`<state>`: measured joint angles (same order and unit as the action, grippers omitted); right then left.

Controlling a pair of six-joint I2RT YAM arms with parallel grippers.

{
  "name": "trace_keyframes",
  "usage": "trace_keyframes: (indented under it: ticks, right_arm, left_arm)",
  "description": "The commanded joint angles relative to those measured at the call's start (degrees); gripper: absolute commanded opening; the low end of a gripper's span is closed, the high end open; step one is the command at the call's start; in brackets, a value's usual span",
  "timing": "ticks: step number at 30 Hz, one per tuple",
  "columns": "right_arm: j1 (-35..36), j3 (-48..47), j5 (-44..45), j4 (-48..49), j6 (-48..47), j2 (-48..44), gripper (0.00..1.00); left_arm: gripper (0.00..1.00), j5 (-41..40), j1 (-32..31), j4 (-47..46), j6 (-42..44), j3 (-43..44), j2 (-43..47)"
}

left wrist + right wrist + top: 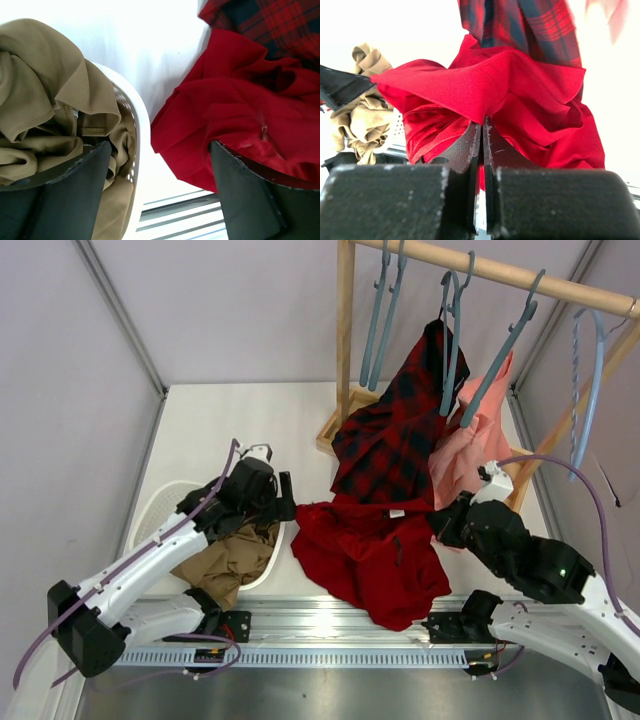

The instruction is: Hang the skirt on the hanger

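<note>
left hand (160,150) — jaws spread wide | right hand (482,125) — jaws pressed together

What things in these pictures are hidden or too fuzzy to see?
Top view: far edge of the skirt, under the plaid garment.
Left wrist view: inside of the basket, covered by the tan garment.
Right wrist view: the pink garment, blurred and cut by the edge.

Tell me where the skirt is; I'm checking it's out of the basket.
Top view: the skirt lies on the table, right of the basket, below the hanging plaid garment, pinched by the right gripper.
</note>
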<state>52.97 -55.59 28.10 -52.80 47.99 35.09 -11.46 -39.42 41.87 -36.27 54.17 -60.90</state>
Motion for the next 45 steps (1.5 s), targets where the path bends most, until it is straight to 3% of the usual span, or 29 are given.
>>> trace_keyframes:
  ticks: [1,13,20,23,31,34,37,40,45]
  right_arm:
    - [-0.76,-0.84,4.69,-1.96,1.58,-1.69,0.0]
    - [-1.64,1.98,3.37,-0.12,1.85,-0.37,0.0]
    - [-2.17,1.89,1.61,2.52,0.44,1.64,0.0]
    - [-2.26,2.24,0.21,3.66,0.35,2.44,0.0]
    - [-2.43,4.88,-2.43,7.88,-0.44,2.61,0.0]
    - [-2.52,4.97,-2.61,8.15,-0.61,3.14,0.0]
    - [-2.7,4.88,-2.78,8.06,-0.79,3.49,0.0]
    - [-3.05,5.06,-2.87,7.97,-0.96,4.19,0.0]
    - [-4.28,5.58,-3.57,8.85,-1.23,4.99,0.0]
  left_arm:
    - [0.84,-0.14,0.4,-2.14,-1.7,-1.0,-1.93]
    - [0.65,-0.04,0.04,-8.02,1.12,-7.32,-7.03]
    - [0.41,-7.32,0.31,-8.29,-2.83,-8.38,-14.68]
    - [0.34,-9.27,4.77,-8.38,-3.81,-9.26,-14.77]
    - [0.31,-8.58,17.09,-10.66,2.51,-11.81,-7.57]
    - [0.33,-6.91,18.24,-10.4,3.66,-11.2,-6.25]
    - [0.41,-3.5,18.24,-8.22,4.71,-7.95,-4.15]
    - [0.81,-0.58,18.24,-5.48,5.95,-1.81,-0.19]
    - [0.94,2.14,16.57,-3.37,6.13,4.44,6.67]
